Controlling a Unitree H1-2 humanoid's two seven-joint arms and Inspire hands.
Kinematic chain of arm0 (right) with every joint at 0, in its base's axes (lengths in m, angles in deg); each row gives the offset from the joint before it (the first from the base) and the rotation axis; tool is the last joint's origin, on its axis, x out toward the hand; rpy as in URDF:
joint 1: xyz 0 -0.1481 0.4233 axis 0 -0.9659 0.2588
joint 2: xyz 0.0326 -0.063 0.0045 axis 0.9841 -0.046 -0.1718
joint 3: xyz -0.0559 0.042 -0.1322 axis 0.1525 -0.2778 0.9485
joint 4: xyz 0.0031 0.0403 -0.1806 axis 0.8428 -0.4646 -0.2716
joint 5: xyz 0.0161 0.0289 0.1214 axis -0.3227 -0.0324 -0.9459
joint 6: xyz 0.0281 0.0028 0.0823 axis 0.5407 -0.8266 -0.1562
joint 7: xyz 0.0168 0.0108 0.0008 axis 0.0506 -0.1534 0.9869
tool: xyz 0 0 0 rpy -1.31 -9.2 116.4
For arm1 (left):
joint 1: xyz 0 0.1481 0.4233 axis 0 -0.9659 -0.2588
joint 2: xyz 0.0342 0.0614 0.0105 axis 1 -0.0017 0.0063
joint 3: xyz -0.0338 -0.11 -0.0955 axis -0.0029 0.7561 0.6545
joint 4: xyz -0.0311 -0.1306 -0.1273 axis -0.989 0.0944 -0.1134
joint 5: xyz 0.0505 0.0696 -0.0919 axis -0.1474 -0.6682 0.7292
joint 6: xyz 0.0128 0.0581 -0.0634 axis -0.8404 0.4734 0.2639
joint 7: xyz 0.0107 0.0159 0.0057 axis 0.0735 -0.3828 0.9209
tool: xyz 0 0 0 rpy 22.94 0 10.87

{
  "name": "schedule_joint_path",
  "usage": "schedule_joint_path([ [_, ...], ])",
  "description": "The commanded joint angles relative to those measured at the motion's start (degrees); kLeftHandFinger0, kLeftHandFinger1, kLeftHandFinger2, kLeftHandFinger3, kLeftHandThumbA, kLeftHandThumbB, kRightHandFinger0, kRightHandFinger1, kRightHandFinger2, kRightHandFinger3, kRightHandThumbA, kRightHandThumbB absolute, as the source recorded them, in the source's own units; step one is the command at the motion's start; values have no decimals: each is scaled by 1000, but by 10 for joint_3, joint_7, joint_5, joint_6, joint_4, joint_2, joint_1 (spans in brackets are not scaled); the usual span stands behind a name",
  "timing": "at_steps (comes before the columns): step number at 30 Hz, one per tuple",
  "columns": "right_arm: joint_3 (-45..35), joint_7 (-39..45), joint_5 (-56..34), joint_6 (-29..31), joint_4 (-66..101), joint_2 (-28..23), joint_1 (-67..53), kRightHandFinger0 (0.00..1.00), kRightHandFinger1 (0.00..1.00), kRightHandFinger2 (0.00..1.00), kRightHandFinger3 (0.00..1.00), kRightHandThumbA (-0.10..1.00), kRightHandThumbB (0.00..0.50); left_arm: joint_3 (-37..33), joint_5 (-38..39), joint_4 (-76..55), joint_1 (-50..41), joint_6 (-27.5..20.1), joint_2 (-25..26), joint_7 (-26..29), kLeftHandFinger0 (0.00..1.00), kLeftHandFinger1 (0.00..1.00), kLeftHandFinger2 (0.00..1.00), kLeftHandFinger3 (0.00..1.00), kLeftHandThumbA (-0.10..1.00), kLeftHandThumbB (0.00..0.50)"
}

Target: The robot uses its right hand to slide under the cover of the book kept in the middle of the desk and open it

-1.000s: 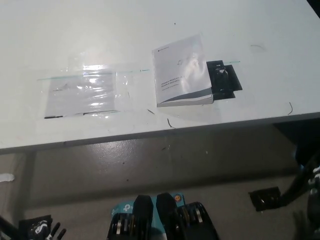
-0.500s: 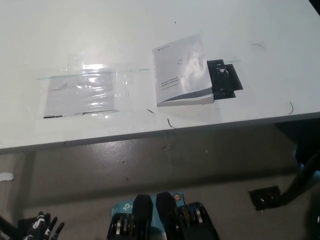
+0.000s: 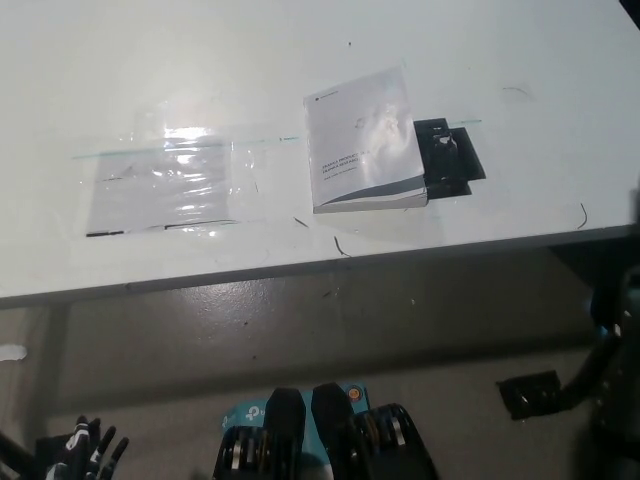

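One closed book (image 3: 364, 142) lies mid-desk (image 3: 250, 60) as our black right arm (image 3: 618, 350) rises at the right edge (hand unseen, so its fingers' state we cannot tell); our left hand (image 3: 88, 452) rests low, fingers spread, empty. The reach has barely begun.

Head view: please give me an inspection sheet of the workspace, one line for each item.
Surface: white desk, with small dark marks near its front edge.
Job's things: book lies closed, cover up, in the middle of the desk, untouched.
Clutter: clear plastic sleeve lies flat left of the book; black flat object lies at the book's right side, partly under it.
Hands: left hand low at the bottom left, below the desk, fingers apart, holding nothing; right arm is a blurred dark shape at the right edge, hand not discernible.
Cables: nothing seen.
Surroundings: grey floor below the desk edge; small dark object on it.
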State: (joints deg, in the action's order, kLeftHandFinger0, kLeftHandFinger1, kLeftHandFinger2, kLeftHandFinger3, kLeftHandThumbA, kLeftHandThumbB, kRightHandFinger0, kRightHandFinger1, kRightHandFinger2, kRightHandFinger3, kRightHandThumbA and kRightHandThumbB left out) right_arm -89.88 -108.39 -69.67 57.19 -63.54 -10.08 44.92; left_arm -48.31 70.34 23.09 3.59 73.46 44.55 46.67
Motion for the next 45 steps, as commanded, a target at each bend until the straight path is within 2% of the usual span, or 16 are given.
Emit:
schedule_joint_path([
  [1, 36, 27, 25, 11, -44, -1, 47, 1000, 1000, 1000, 1000, 1000, 131, -6, 10, -1, 9, -14, 8, -12, 797, 797, 842, 913, 922, 199],
  [3, 42, 28, 20, 12, -71, 4, 57, 1000, 1000, 1000, 1000, 1000, 106, -6, 6, -2, 11, -13, 7, -3, 765, 775, 814, 876, 913, 208],
  [6, 52, 27, 31, 21, -110, 10, 70, 1000, 1000, 1000, 1000, 1000, 98, -6, 2, -1, 15, -10, 7, 8, 738, 755, 793, 860, 899, 225],
  [7, 55, 40, 24, 24, -146, 14, 80, 1000, 1000, 1000, 1000, 1000, 98, -9, 3, -2, 13, -14, 7, -2, 765, 780, 826, 886, 920, 213],
  [9, 55, 52, 21, 34, -178, 20, 85, 1000, 1000, 1000, 1000, 1000, 112, -13, -3, -5, 13, -13, 7, 4, 768, 777, 831, 892, 925, 220],
  [13, 63, 59, 32, 48, -214, 29, 90, 1000, 1000, 1000, 1000, 1000, 126, -17, 0, -4, 15, -12, 8, 5, 767, 778, 835, 903, 942, 192],
  [15, 63, 58, 34, 51, -226, 32, 94, 1000, 1000, 1000, 1000, 1000, 131, -16, 2, -2, 16, -12, 9, 5, 768, 780, 828, 906, 945, 193],
  [16, 67, 65, 37, 54, -239, 32, 96, 1000, 1000, 1000, 1000, 1000, 145, -17, 0, 3, 17, -18, 11, 2, 763, 776, 824, 904, 942, 208],
  [23, 74, 71, 51, 63, -270, 36, 104, 1000, 1000, 1000, 1000, 1000, 106, -19, -1, 0, 14, -18, 9, 3, 760, 770, 822, 894, 956, 210],
  [24, 73, 72, 49, 64, -271, 39, 103, 1000, 1000, 1000, 1000, 1000, 123, -19, -2, -2, 14, -16, 8, 6, 759, 772, 813, 891, 955, 203],
  [30, 73, 75, 53, 60, -278, 47, 101, 1000, 1000, 1000, 1000, 1000, 136, -20, 2, 1, 12, -17, 7, 1, 754, 774, 819, 905, 956, 192],
  [33, 69, 76, 53, 63, -284, 49, 104, 1000, 1000, 1000, 1000, 1000, 145, -18, 6, 0, 14, -16, 5, 1, 773, 779, 815, 884, 930, 208],
  [34, 70, 70, 56, 62, -287, 53, 106, 950, 1000, 1000, 1000, 1000, 147, -18, 8, 2, 14, -13, 6, 1, 774, 782, 833, 902, 933, 210],
  [38, 69, 71, 55, 61, -294, 57, 107, 929, 1000, 1000, 1000, 1000, 134, -22, 4, 1, 18, -13, 6, -1, 778, 793, 855, 925, 949, 193],
  [40, 72, 75, 58, 66, -304, 63, 105, 948, 1000, 1000, 1000, 1000, 107, -24, 2, 0, 18, -11, 6, 2, 768, 791, 853, 928, 944, 200],
  [45, 75, 88, 60, 79, -324, 75, 101, 981, 1000, 1000, 1000, 1000, 145, -30, -1, -3, 17, -12, 5, 3, 776, 797, 836, 912, 954, 196],
])
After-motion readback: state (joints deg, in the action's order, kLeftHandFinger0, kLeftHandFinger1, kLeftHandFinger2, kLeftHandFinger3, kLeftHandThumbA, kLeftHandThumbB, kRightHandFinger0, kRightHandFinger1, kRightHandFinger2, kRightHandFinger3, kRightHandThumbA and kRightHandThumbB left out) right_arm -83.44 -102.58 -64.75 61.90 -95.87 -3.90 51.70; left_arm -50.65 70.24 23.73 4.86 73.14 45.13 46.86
